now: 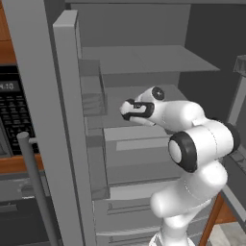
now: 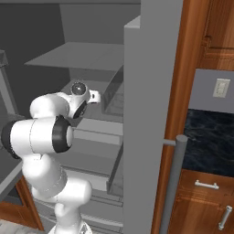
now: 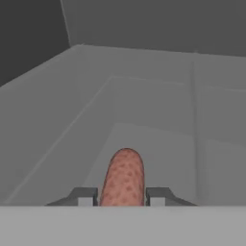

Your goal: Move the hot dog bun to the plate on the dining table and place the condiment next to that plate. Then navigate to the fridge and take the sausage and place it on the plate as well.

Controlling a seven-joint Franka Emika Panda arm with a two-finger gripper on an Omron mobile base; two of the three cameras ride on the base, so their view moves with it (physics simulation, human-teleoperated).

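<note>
In the hand view, the reddish-brown sausage (image 3: 123,175) lies on a grey shelf of the fridge (image 3: 158,139), pointing away from the camera. My gripper (image 3: 122,196) is shut on the sausage, one dark fingertip (image 3: 85,196) pressed against each of its sides. In both base views my white arm reaches into the open fridge (image 1: 139,62) at mid-shelf height, and the hand (image 1: 134,109) hides the sausage. The bun, plate, condiment and dining table are out of view.
The fridge's left door (image 1: 72,129) with its bins stands open beside the arm, and the right door (image 2: 141,119) stands open on the other side. A microwave panel (image 1: 14,115) and wooden cabinets (image 2: 205,196) flank the fridge. Shelves lie above and below the hand.
</note>
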